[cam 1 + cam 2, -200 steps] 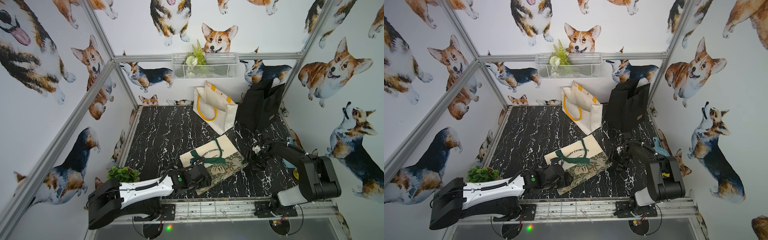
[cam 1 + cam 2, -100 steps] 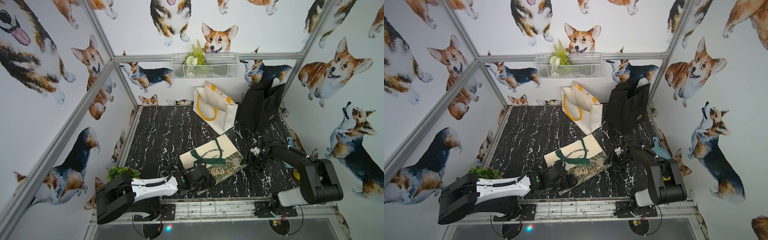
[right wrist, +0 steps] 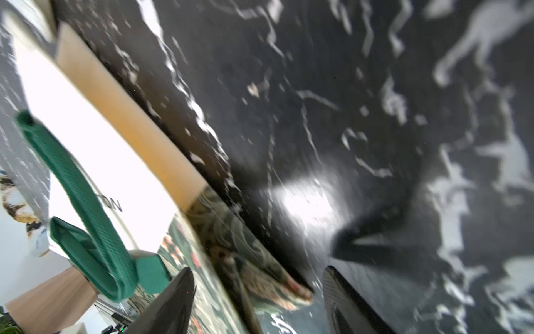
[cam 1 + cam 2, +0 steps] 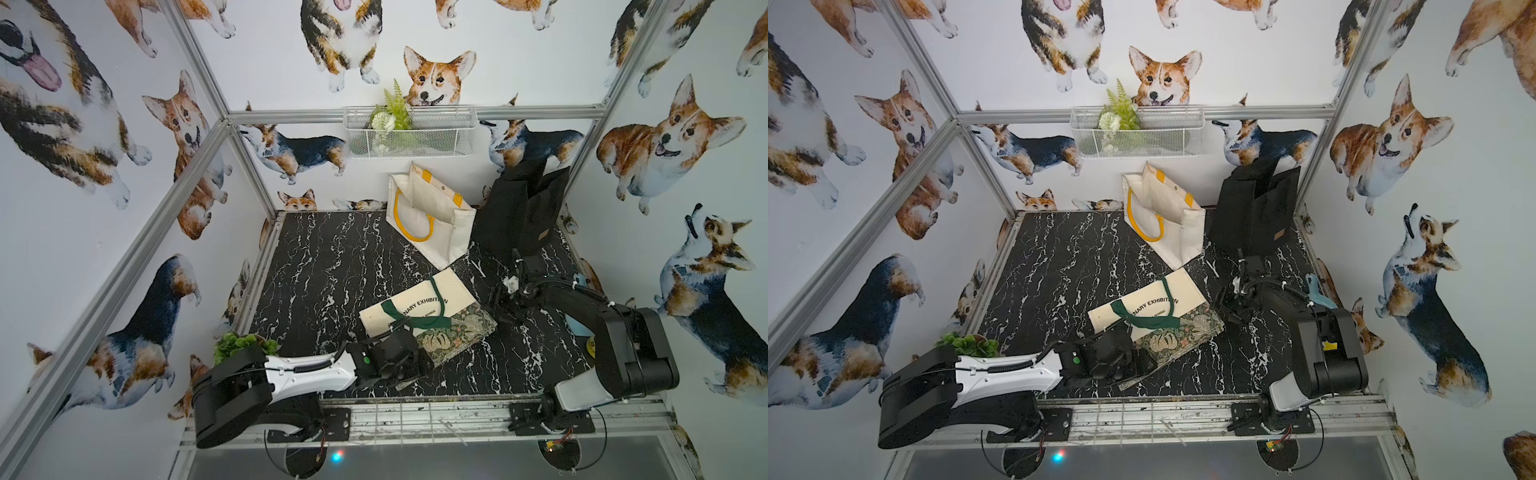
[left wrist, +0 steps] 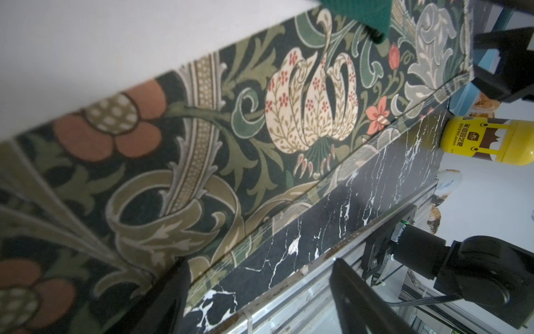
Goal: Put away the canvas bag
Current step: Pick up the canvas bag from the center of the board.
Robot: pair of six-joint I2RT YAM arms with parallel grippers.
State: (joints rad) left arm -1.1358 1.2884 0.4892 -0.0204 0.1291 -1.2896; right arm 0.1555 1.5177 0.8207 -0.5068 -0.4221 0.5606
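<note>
**Canvas bag flat on the marble, both pincers wide at its edges**

The canvas bag (image 4: 415,305) lies flat at the front middle of the table (image 4: 332,266). It has a cream panel and a floral band (image 4: 457,332) along its near side. Its green handles (image 4: 415,322) are folded across the cream cloth.

The left gripper (image 5: 261,263) stands open at the bag's near edge. One finger is over the floral cloth and the other is out over the marble by the front rail (image 4: 415,415). The right gripper (image 3: 257,269) is also spread wide, straddling the bag's right corner, and grips nothing.

The tabletop is glossy black marble with white veins. White walls printed with corgis (image 4: 432,79) and an aluminium frame enclose it on three sides.

- A cream tote (image 4: 432,216) with yellow handles stands at the back.
- A black bag (image 4: 519,212) stands just beside the tote, in the right corner.
- A wire basket (image 4: 409,139) holding a fern (image 4: 395,110) hangs on the back wall above them.
- A small green plant (image 4: 241,345) sits at the front left.
- A yellow bottle (image 5: 488,138) lies off the table's right side.

In both top views the left gripper covers the bag's near-left corner. A handle cuts the printed lettering, so only "NARY EXHIBITION" can be read. The right wrist view is blurred. I cannot tell whether any finger touches the cloth.
</note>
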